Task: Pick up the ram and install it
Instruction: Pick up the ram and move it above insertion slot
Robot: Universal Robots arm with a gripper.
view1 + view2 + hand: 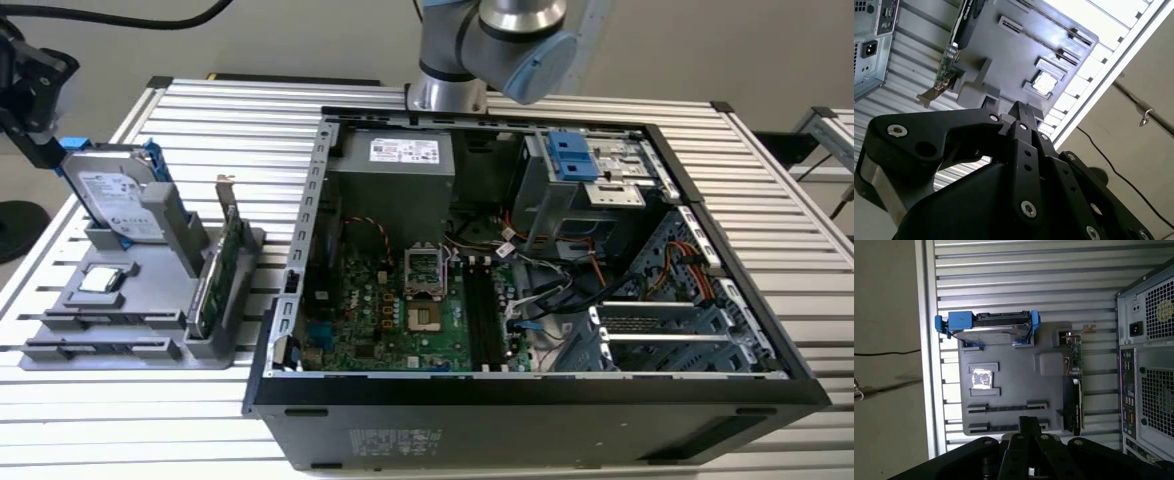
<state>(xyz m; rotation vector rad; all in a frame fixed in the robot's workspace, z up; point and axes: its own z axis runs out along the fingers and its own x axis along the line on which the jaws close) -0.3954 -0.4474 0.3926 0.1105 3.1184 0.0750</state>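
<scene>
The table (200,110) is silver with stripes, the holder (1014,385) grey, the hard drive (991,332) silver with blue rails, the card (214,285) green, and the computer case (534,415) and the gripper (1023,109) black.

ram (1006,407) | thin dark strip, edge-up | seated in grey holder (1014,385) slot

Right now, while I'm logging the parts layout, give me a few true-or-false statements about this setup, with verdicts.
1. The computer case is open, with its motherboard exposed. True.
2. The hard drive lies inside the case. False: it stands in the gray holder beside the case.
3. The green card stands on edge in the holder. True.
4. The square chip sits on the motherboard. False: it rests in a recess of the holder.
</scene>
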